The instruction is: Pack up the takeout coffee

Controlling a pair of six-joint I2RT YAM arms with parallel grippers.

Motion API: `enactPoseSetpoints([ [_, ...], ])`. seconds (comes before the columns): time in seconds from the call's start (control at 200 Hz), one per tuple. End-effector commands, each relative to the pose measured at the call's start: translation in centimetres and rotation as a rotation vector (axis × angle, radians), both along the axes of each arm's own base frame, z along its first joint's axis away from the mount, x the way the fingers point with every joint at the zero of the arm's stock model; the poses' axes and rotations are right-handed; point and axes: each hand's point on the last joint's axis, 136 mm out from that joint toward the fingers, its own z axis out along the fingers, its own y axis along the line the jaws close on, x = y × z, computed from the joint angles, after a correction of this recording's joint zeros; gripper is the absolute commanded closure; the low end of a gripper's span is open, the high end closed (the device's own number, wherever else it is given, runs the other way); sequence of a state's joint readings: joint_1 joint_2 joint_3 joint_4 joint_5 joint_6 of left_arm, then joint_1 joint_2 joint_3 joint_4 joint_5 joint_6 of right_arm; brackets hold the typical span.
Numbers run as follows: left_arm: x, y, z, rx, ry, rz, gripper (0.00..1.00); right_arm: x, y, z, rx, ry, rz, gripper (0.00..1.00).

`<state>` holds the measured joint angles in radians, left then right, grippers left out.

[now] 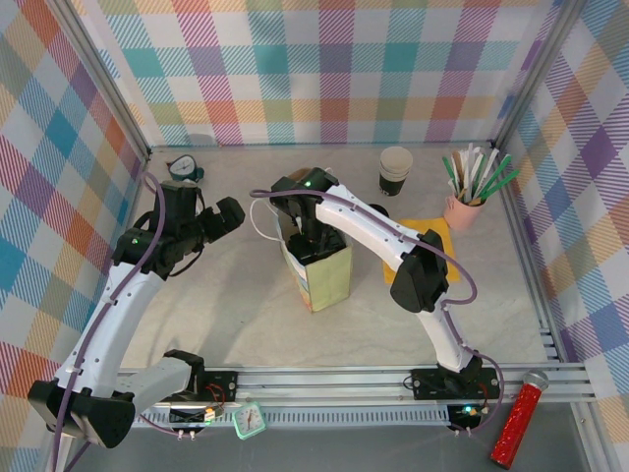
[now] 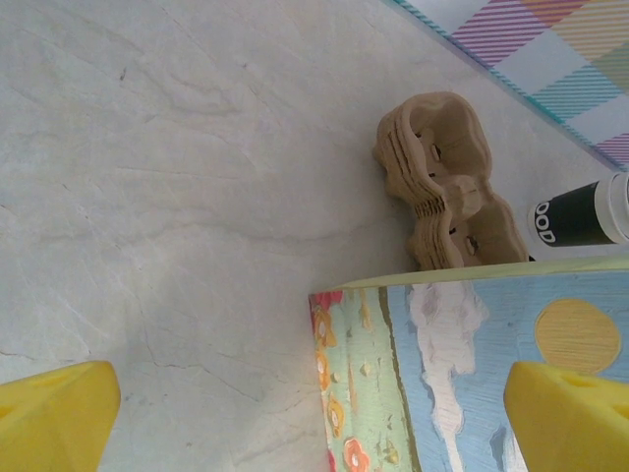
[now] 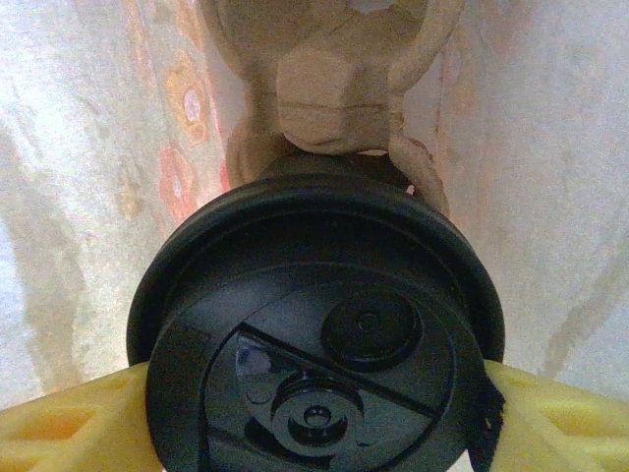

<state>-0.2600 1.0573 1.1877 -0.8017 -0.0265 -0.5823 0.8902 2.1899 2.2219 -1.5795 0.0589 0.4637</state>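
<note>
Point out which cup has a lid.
The takeout coffee in the right gripper, under a glossy black lid; the cream-rimmed cup at the back is open-topped.

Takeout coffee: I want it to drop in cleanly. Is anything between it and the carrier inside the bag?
Nothing visible: the carrier shows directly beyond the takeout coffee held by the right gripper.

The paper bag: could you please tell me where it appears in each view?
Top external: the paper bag stands mid-table, the right arm reaching into its top.
Left wrist: its printed outside sits lower right.
Right wrist: seen from inside, pale walls around the takeout coffee gripped by the right gripper.
Shared landmark: the bag's flower print, outside in the left wrist view, glowing through the wall in the right wrist view.
</note>
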Motion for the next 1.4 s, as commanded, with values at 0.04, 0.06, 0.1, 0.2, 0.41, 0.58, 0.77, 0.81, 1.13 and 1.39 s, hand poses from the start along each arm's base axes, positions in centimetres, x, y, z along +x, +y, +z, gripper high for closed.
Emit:
enactPoseSetpoints([
  [0.04, 0.1, 0.0, 0.9, -0.020, -0.029, 0.001, 0.00, -0.6, -1.8, -1.0, -0.084, 0.035, -0.007, 0.27],
  [0.06, 0.1, 0.0, 0.9, -0.019, -0.029, 0.002, 0.00, -0.6, -1.8, -1.0, -0.085, 0.036, -0.010, 0.27],
  [0.1, 0.1, 0.0, 1.0, -0.022, -0.031, 0.002, 0.00, -0.6, -1.9, -1.1, -0.087, 0.037, -0.011, 0.27],
  [0.2, 0.1, 0.0, 1.0, -0.021, -0.032, 0.002, 0.00, -0.7, -1.9, -1.1, -0.087, 0.037, -0.010, 0.27],
  [0.41, 0.1, 0.0, 1.0, -0.022, -0.033, 0.001, 0.00, -0.8, -2.0, -1.3, -0.089, 0.041, -0.011, 0.27],
  [0.58, 0.1, 0.0, 1.0, -0.022, -0.032, 0.002, 0.00, -0.7, -2.1, -1.3, -0.089, 0.040, -0.013, 0.27],
  [0.77, 0.2, 0.0, 1.1, -0.023, -0.033, 0.002, 0.00, -0.7, -2.1, -1.7, -0.092, 0.042, -0.011, 0.27],
  [0.81, 0.2, -0.1, 1.1, -0.024, -0.032, 0.001, 0.00, -0.8, -2.1, -1.9, -0.094, 0.044, -0.009, 0.27],
  [1.13, 0.2, 0.0, 1.2, -0.022, -0.034, 0.003, 0.00, -0.7, -2.0, -2.7, -0.097, 0.051, -0.005, 0.27],
  [1.39, 0.3, -0.1, 1.1, -0.027, -0.033, -0.001, 0.00, -0.8, -2.2, -3.3, -0.105, 0.058, -0.004, 0.27],
])
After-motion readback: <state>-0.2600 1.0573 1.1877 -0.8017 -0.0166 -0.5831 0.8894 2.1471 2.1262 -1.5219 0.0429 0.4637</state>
